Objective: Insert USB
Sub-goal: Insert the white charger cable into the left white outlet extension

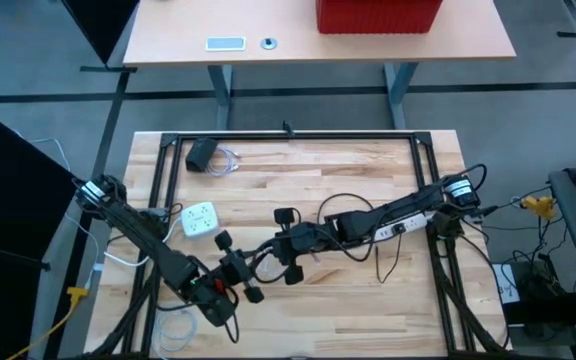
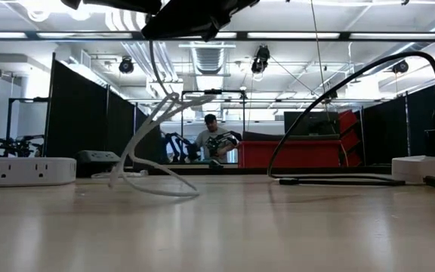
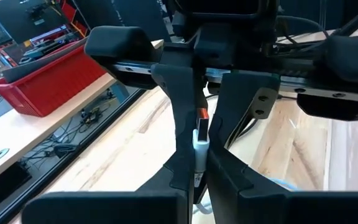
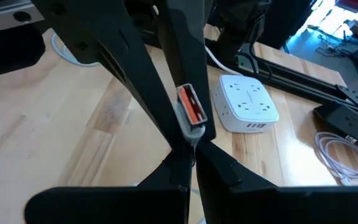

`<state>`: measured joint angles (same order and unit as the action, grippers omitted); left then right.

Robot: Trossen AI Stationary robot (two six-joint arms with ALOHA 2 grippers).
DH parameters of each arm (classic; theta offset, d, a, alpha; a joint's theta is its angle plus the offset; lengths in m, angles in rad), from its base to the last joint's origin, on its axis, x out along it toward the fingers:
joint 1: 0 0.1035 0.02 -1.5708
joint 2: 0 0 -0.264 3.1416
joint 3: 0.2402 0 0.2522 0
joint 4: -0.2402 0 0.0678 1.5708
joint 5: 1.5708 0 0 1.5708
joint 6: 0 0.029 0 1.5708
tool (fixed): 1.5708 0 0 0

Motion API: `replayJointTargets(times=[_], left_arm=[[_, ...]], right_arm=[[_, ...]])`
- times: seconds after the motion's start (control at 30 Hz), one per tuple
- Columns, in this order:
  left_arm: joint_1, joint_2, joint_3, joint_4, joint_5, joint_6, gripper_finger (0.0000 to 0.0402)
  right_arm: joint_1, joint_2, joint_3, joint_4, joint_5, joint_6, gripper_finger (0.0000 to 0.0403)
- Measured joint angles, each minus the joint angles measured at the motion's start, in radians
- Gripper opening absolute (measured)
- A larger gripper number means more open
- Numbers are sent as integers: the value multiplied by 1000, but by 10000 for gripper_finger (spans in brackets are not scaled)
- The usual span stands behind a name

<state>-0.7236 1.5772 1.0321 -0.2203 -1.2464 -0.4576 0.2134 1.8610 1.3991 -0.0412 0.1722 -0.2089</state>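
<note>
The left gripper (image 1: pixel 251 280) and the right gripper (image 1: pixel 284 250) meet low over the middle of the wooden worktop (image 1: pixel 368 170). Both pinch the same white USB plug (image 4: pixel 190 112) with the orange tip. The white power strip (image 1: pixel 199 218) sits nearby on the worktop.

red bin (image 1: pixel 378 15), black adapter (image 1: pixel 201 153), seated person (image 2: pixel 210 138)

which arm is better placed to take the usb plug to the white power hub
left, probably: the white power hub lies beside the left arm, while the right arm already stretches past the table's middle. the usb plug sits where left pincer and right pincer meet.
</note>
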Motion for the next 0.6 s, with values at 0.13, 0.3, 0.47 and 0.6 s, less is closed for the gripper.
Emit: replayJointTargets(times=[0.13,0.3,0.47,0.6], left_arm=[[-2,-1,0,-7,10,-2,16],[-3,-3,4,7,9,0,54],[0,-6,7,16,5,17,107],[3,-6,6,14,3,26,136]], right_arm=[[0,0,0,-5,-1,0,0],[-2,1,-3,-22,13,7,0],[-5,6,-6,-22,19,8,0],[-4,6,-6,-23,11,8,0]])
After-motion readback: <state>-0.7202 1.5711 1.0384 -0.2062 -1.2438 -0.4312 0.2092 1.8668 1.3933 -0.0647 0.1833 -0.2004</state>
